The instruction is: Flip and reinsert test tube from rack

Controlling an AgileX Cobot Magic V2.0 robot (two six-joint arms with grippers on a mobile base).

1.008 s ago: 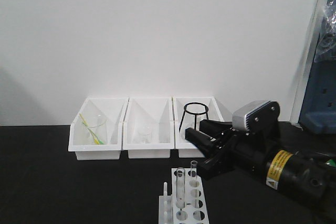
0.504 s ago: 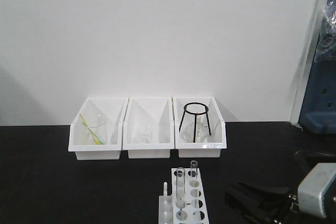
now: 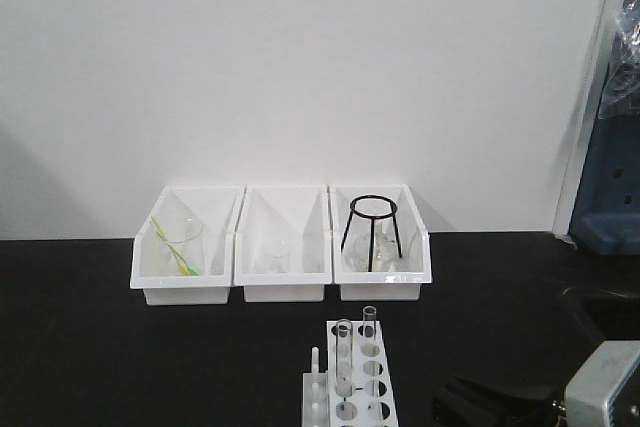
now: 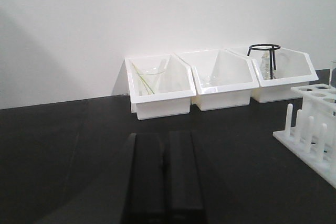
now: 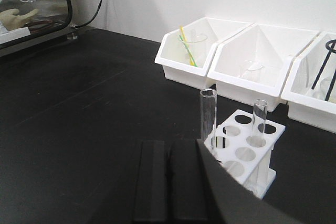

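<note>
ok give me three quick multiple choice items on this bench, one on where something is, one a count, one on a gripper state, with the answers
1. Where is the black wire stand?
A. in the rightmost white bin
B. in the middle bin
C. on the rack

2. How many glass tubes stand in the white rack?
A. one
B. two
C. four

3. How are the fingers of the right gripper?
A. spread wide
B. closed together, holding nothing
C. clamped on a tube

Answers:
1. A, the front view shows the stand inside the right-hand bin of the three.
2. B, two tubes stand upright in the holes.
3. B, the right wrist view shows the fingers meeting with only a thin seam, short of the tubes.
</note>
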